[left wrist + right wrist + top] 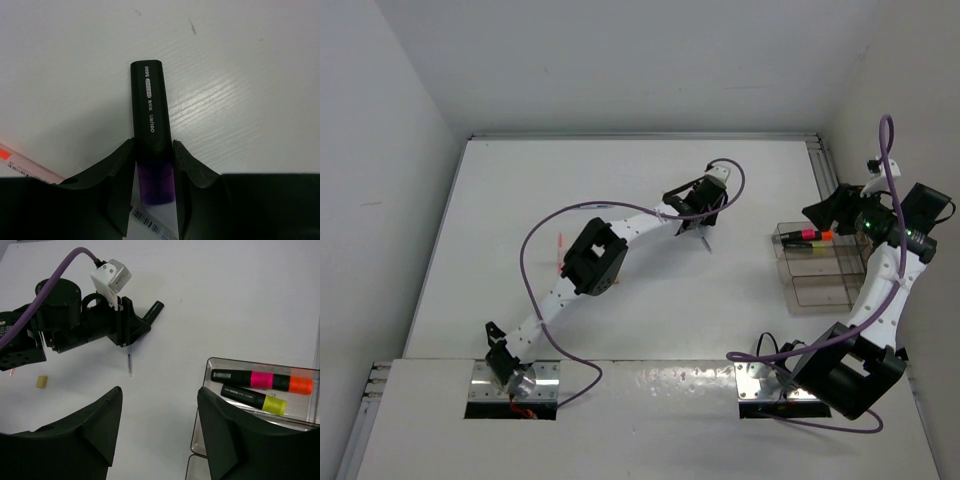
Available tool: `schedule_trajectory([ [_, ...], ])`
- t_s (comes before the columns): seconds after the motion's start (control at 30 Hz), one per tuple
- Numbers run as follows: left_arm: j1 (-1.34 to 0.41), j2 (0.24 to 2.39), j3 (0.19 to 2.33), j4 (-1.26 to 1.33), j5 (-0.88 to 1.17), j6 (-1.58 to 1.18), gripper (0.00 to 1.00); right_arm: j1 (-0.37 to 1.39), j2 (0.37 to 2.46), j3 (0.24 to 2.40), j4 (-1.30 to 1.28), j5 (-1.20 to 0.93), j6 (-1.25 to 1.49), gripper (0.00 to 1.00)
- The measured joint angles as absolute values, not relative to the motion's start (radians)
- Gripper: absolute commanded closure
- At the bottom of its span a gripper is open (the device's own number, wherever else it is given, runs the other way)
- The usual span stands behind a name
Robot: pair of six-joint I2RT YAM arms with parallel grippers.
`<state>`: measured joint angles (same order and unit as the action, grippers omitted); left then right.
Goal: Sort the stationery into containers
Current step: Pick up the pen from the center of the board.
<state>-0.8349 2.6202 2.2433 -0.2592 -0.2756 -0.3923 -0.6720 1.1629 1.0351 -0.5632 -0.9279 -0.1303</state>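
Observation:
My left gripper [704,216] is shut on a black highlighter with a purple end [150,100]; its black cap sticks out past the fingertips, close over the white table. The right wrist view shows that gripper [126,329] with the cap [154,310] pointing up and right. A thin pen [130,362] lies just below it. A tan eraser block [42,382] lies to the left. My right gripper [160,392] is open and empty, beside the clear container [209,371], which holds a pink highlighter, an orange one [260,380] and a yellow-ended one [252,397].
The clear boxes [792,268] stand together at the table's right side, near the right wall. A pink thin pen [560,243] lies left of the left arm's elbow. Two barcoded pens [25,167] lie under the left gripper. A purple cable loops over the table's left half.

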Motion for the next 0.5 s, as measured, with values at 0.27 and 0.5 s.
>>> schedule_trajectory([
  [0.27, -0.831, 2.543, 2.175, -0.255, -0.243, -0.386, 0.89, -0.672, 1.163, 1.031, -0.524, -0.958, 0.073, 0.28],
  [0.5, -0.831, 2.241, 2.042, -0.258, -0.206, -0.389, 0.90, -0.603, 1.161, 0.945, -0.225, -0.982, 0.545, 0.29],
])
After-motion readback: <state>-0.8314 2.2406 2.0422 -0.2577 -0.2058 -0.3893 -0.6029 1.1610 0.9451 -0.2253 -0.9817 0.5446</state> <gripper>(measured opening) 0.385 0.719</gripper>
